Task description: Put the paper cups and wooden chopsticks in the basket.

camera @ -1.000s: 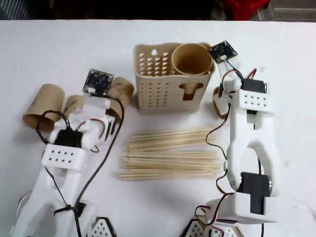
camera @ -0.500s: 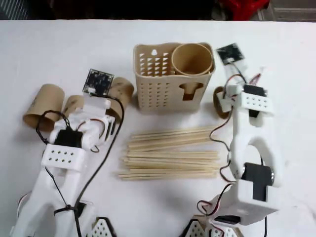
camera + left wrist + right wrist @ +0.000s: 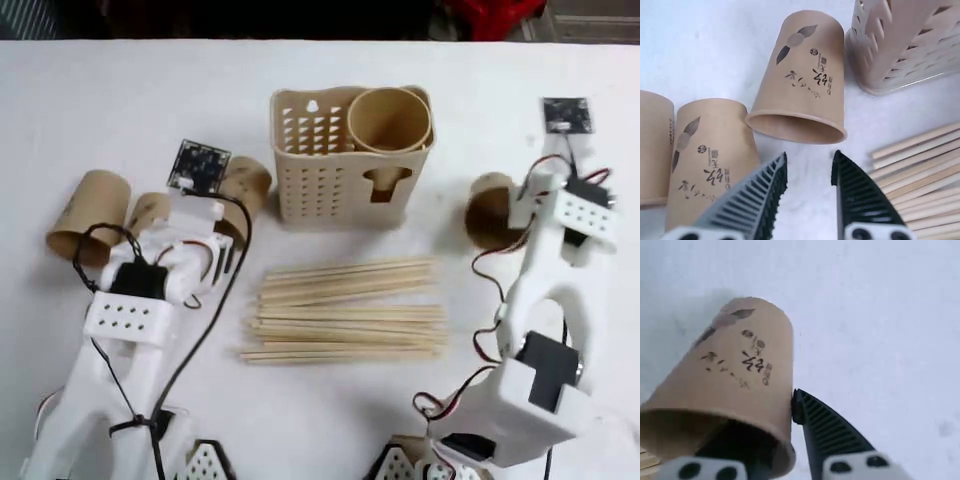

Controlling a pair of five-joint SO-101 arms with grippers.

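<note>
The perforated cream basket (image 3: 330, 180) stands at the table's back with one paper cup (image 3: 388, 120) upright inside it. My right gripper (image 3: 512, 208) is right of the basket, shut on the rim of another paper cup (image 3: 488, 210). In the right wrist view that cup (image 3: 735, 385) has one finger inside it and one finger (image 3: 820, 430) outside. Wooden chopsticks (image 3: 345, 310) lie piled in front of the basket. My left gripper (image 3: 809, 162) is open, just short of the mouth of a cup (image 3: 800, 95) lying on its side. Two more cups (image 3: 150, 210) (image 3: 88, 215) lie left of it.
The basket's corner (image 3: 905, 40) and the chopstick ends (image 3: 920, 170) lie close beside the left gripper. Bare white table spreads to the right of the right arm and behind the basket. Dark clutter lines the far table edge.
The right arm swung to the right, carrying its cup from beside the basket's right wall out over open table. The left arm and the lying cups stayed still.
</note>
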